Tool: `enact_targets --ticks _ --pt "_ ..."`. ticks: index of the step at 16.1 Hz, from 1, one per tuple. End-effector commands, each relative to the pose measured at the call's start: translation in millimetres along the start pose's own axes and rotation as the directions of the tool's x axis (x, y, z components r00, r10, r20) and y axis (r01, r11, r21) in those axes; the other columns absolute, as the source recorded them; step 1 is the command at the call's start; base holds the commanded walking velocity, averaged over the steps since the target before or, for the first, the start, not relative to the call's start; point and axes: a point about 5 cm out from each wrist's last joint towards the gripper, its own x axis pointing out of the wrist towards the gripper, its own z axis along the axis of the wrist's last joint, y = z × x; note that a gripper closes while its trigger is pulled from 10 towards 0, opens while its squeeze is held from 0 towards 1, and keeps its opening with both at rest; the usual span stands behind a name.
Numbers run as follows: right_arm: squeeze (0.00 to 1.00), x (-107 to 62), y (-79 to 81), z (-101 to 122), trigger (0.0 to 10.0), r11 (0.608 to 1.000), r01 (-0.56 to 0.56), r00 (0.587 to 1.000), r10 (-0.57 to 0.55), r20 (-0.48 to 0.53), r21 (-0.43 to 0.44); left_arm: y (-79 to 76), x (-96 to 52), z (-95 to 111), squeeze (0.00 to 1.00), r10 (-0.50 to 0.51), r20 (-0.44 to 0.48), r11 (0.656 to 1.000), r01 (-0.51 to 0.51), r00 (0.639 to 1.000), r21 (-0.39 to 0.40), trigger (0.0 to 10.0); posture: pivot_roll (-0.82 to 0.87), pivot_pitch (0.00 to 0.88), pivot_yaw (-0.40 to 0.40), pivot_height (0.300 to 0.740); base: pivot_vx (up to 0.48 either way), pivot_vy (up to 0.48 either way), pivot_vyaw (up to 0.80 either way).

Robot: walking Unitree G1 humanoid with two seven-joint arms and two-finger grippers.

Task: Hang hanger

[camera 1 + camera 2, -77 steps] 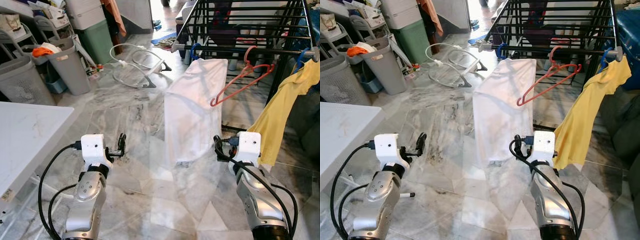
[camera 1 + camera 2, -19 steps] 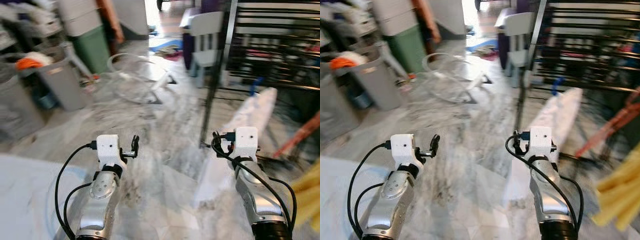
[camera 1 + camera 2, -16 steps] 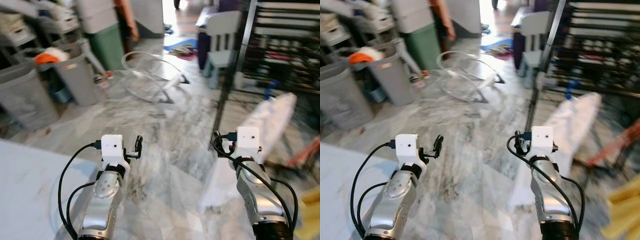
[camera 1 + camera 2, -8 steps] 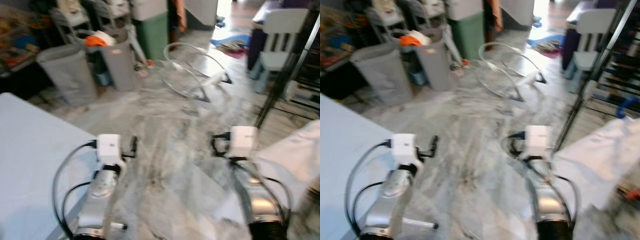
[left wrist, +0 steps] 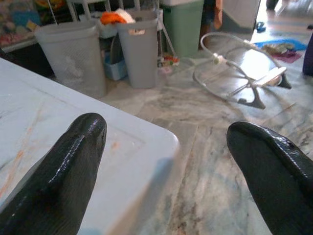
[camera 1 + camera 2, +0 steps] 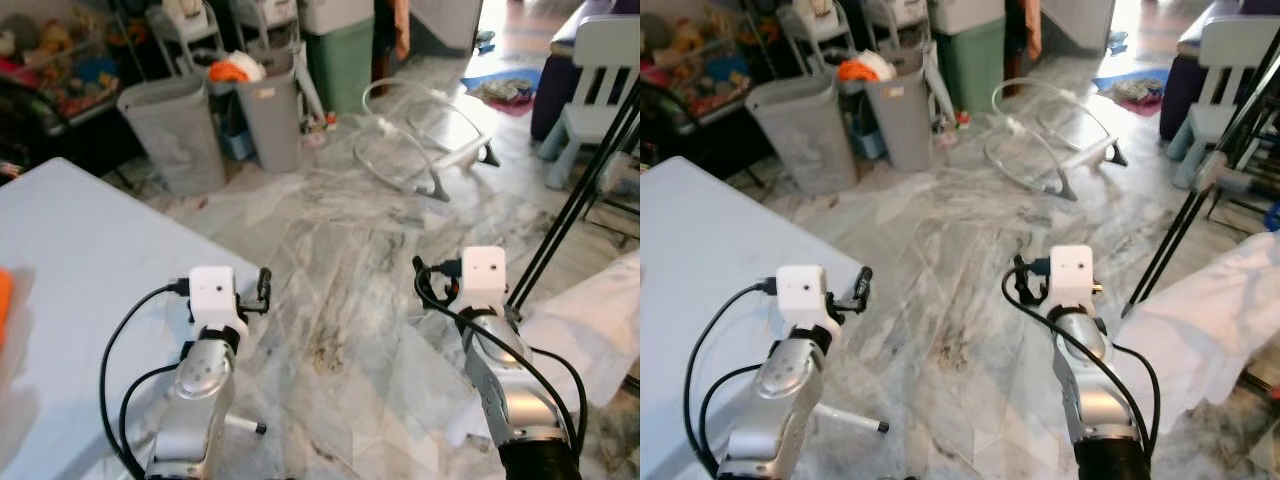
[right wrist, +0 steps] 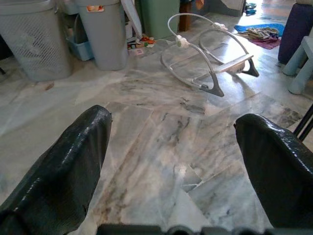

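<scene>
Since the camera swung left, white table (image 6: 70, 290) replaces the rack; left gripper (image 5: 168, 147) and right gripper (image 7: 171, 147) gape, empty.

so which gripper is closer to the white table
Left. The left gripper hangs over the white table's corner edge; the right gripper is out over the marble floor, well apart.

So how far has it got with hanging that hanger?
The red hanger already hangs on the rack. Both grippers, left gripper and right gripper, are open and hold nothing. The robot faces a white table and grey laundry bins. Left to do: nothing more with that hanger.
</scene>
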Motion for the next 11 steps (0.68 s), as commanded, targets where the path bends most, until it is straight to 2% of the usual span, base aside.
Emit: enact_targets --ticks 1,4,11 --pt "0.0 -0.9 2.9 8 10.0 1.0 -0.013 0.999 0.013 0.038 0.002 4.8 -1.7 1 0.0 0.02 -0.001 1.0 -0.02 1.0 0.008 10.0 -0.16 0.0 0.093 0.74 -0.292 0.0 0.0" --pt "0.0 -2.4 3.5 0 10.0 1.0 -0.022 1.0 0.022 0.015 -0.002 5.8 -3.7 -4 0.0 0.025 -0.019 1.0 -0.025 1.0 0.007 10.0 -0.16 0.0 0.096 0.74 -0.306 0.0 0.0" --pt "0.0 0.8 16.1 10 10.0 0.996 -0.081 0.995 0.08 0.056 0.026 7.2 0.5 1 0.0 0.031 -0.01 0.999 -0.031 0.999 0.019 10.0 -0.16 0.0 0.106 0.74 -0.32 0.0 0.0"
